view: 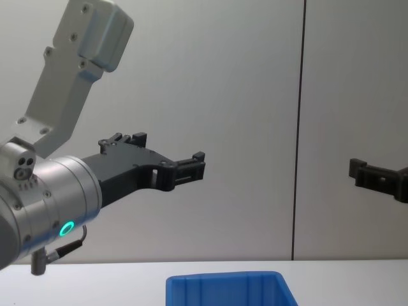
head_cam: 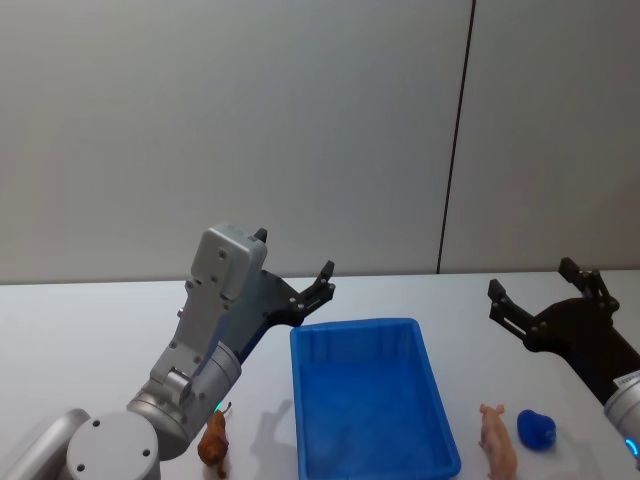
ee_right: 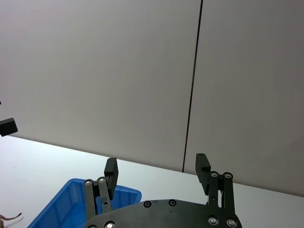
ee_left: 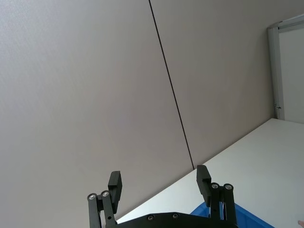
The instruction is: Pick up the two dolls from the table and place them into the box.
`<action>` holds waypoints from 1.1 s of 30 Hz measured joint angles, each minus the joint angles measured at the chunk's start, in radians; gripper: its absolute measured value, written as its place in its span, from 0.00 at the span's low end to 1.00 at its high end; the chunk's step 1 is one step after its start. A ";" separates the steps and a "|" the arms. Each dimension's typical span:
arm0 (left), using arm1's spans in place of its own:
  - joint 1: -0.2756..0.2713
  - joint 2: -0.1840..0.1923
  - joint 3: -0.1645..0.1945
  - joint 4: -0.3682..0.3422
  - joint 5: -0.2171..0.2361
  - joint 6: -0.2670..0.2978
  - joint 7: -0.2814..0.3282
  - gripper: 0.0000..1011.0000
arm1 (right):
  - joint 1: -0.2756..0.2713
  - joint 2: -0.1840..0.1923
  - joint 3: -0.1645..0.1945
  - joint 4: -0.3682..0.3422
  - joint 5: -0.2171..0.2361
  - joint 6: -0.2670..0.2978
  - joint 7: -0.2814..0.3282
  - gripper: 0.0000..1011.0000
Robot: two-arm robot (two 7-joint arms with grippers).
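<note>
Left hand (head_cam: 295, 252) and right hand (head_cam: 531, 278), jaws apart, hover seemingly above the table (head_cam: 80, 330), flanking the box (head_cam: 355, 326).

The head camera looks forward and down onto the surface (head_cam: 80, 330), with the box (head_cam: 370, 400) at lower centre. The chest camera faces level, box rim at its bottom edge. Wrist cameras sit close behind the left tool (ee_left: 159, 179) and right tool (ee_right: 156, 165), angled up at the wall (ee_left: 71, 95); all views share the box.
</note>
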 joint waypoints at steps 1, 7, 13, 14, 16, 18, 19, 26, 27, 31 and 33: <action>0.000 0.000 0.000 0.000 0.000 0.000 0.000 0.99 | 0.000 0.000 0.000 0.000 0.000 0.000 0.000 0.99; 0.000 0.000 0.000 0.000 0.000 0.000 0.000 0.99 | 0.000 0.000 0.000 0.000 0.000 0.000 0.000 0.99; 0.000 0.000 0.000 0.000 0.000 0.000 0.000 0.99 | 0.000 0.000 0.000 0.000 0.000 0.000 0.000 0.99; 0.000 0.000 0.000 0.000 0.000 0.000 0.000 0.99 | 0.000 0.000 0.000 0.000 0.000 0.000 0.000 0.99; 0.000 0.000 0.000 0.000 0.000 0.000 0.000 0.99 | 0.000 0.000 0.000 0.000 0.000 0.000 0.000 0.99; 0.000 0.000 0.000 0.000 0.000 0.000 0.000 0.99 | 0.000 0.000 0.000 0.000 0.000 0.000 0.000 0.99; 0.000 0.000 0.000 0.000 0.000 0.000 0.000 0.99 | 0.000 0.000 0.000 0.000 0.000 0.000 0.000 0.99; 0.000 -0.002 0.000 -0.001 0.000 0.004 0.004 0.99 | 0.000 0.000 0.000 0.000 0.000 0.000 0.000 0.99; 0.000 -0.003 0.000 -0.001 0.000 0.006 0.007 0.99 | 0.000 0.000 0.000 0.000 0.000 0.000 0.000 0.99; 0.002 -0.008 -0.001 -0.008 -0.001 0.028 0.035 0.99 | 0.000 0.000 0.000 0.000 0.000 0.000 0.000 0.99; 0.004 -0.012 -0.001 -0.013 -0.002 0.045 0.056 0.99 | 0.000 0.000 0.000 0.000 0.000 0.000 0.000 0.99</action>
